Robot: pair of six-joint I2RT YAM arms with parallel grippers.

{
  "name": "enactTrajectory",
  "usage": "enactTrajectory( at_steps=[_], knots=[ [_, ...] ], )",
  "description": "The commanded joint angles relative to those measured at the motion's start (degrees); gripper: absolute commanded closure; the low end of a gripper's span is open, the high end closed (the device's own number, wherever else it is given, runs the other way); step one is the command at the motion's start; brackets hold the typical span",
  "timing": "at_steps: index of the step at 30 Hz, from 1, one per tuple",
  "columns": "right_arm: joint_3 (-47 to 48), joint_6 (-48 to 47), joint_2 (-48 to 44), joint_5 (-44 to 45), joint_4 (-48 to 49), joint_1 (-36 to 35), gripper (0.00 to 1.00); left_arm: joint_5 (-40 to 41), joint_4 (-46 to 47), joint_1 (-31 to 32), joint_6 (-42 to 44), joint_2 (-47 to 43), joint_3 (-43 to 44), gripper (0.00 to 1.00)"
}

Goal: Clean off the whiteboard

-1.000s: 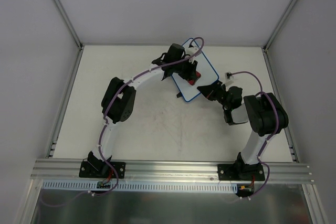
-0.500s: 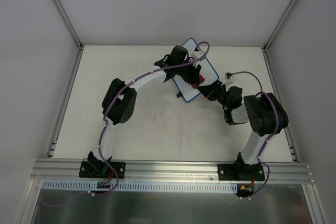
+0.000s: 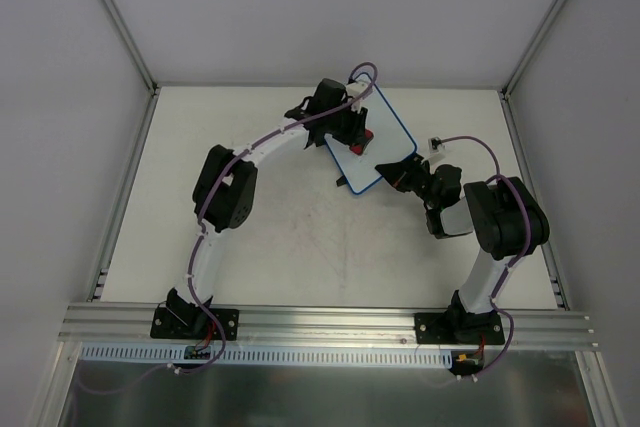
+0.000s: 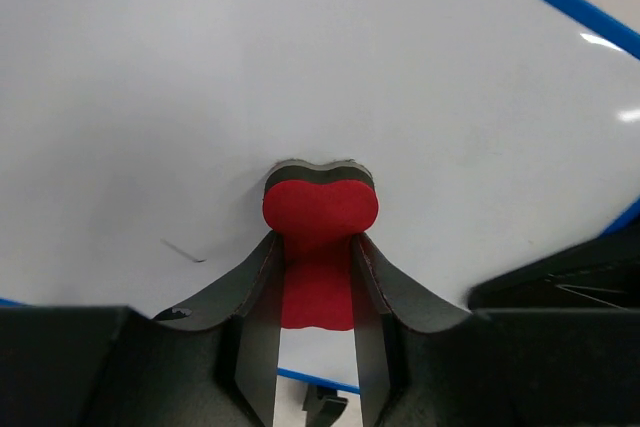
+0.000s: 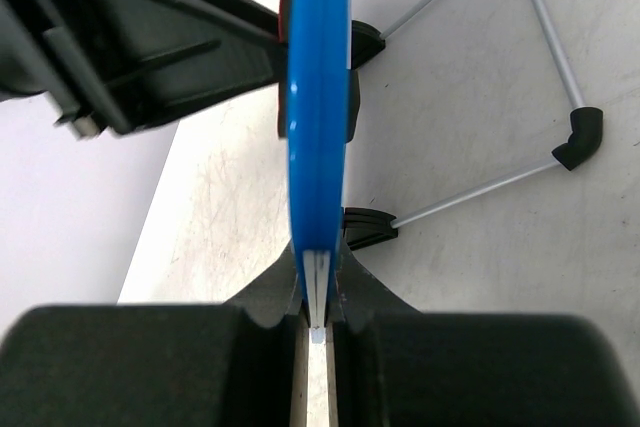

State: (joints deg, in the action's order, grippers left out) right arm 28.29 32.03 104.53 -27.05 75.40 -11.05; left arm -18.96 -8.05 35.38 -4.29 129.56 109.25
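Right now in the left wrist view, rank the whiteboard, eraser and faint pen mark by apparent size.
1. whiteboard, filling most of the view.
2. eraser, the red block at lower centre.
3. pen mark, a short faint stroke left of the eraser.

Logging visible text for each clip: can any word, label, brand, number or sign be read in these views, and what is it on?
No readable text in any view.
The whiteboard has no writing, only one short faint dark stroke that forms no letter.
The red eraser shows no print.
Any other marking in the top view is too small to read.
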Motion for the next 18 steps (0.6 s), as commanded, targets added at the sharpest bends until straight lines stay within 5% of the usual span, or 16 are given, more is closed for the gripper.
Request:
enactTrajectory(
  at_steps=[1,7,18],
  knots=[
    [0.3,-2.7,-0.3,-2.3,12.3,-0.9,1.0,1.7,-0.2,-4.1,-6.7,2.7,1.0,1.0],
    [0.3,-2.6,-0.4,-2.4,12.3,-0.8,1.0,0.2,-0.3,-8.3,-14.5,3.1,-2.0,1.0],
    [0.4,-2.3,-0.5,-2.6,12.3,-0.8,1.0,-2.1,-0.2,-5.1,-7.6,1.5,-2.1,1.0]
  ],
)
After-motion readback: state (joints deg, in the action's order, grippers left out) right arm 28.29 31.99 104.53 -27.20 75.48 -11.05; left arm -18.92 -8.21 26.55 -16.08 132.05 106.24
